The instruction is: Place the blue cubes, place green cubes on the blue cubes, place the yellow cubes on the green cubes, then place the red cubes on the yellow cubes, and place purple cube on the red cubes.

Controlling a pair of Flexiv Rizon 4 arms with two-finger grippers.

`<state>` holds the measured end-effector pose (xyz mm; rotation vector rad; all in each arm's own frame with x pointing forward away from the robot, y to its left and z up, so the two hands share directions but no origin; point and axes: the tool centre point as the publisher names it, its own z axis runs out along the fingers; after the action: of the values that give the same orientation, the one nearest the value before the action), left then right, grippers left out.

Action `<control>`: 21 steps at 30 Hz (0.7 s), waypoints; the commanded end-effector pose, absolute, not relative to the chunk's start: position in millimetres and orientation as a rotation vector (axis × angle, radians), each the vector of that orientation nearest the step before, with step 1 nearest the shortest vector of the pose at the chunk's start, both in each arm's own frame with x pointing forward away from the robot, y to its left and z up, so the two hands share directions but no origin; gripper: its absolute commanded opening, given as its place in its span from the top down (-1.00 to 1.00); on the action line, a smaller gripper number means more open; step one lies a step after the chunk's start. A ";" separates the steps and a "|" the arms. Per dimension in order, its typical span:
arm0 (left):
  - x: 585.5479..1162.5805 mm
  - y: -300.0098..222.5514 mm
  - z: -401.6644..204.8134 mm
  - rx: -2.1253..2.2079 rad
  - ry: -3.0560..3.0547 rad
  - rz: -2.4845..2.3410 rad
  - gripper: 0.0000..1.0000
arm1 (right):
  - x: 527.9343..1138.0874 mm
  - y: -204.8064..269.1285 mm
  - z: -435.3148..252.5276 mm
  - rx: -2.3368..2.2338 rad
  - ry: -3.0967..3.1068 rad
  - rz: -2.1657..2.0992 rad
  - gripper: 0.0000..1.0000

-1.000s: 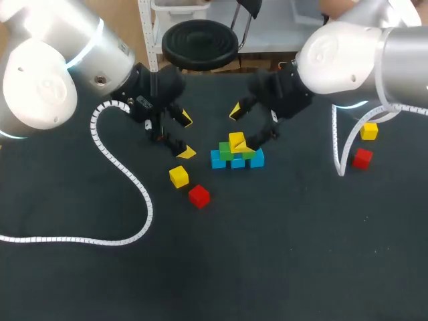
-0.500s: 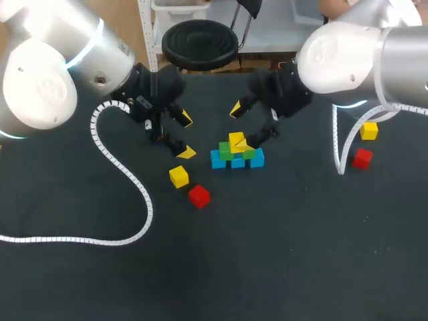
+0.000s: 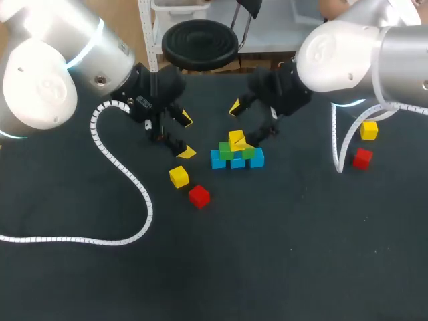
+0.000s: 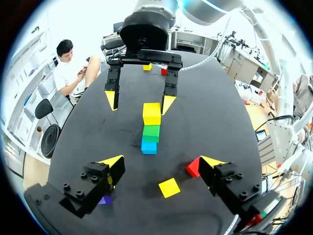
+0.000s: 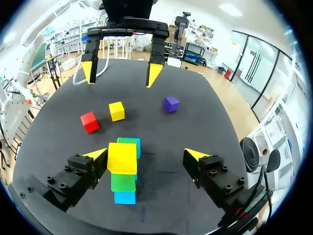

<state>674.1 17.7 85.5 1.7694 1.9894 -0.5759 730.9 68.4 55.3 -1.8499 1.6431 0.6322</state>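
- Target, loose yellow cube: just beside my left gripper, whose fingers are apart and empty.
- My right gripper: fingers apart, over the cube stack, farther off.

Blue cubes, green cubes, yellow cube, red cube, purple cube

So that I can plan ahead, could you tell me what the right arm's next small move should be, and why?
Probably lift the right arm straight up, clear of the stack. Its jaws stand open around the small yellow cube, which sits on the green cubes above the blue cubes; one jaw is close beside it, so a sideways move might knock it off.
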 end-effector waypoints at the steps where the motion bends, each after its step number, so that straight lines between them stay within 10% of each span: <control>1: 674.2 18.6 85.1 1.770 1.986 -0.577 -1.00 | 725.3 66.3 58.6 -1.824 1.601 0.658 -1.00; 21: 674.2 18.6 85.1 1.770 1.986 -0.577 -1.00 | 705.4 7.5 86.0 -1.749 1.638 0.575 -1.00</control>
<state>674.1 17.7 85.5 1.7694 1.9895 -0.5759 719.5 20.0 82.5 -1.7764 1.6326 0.6056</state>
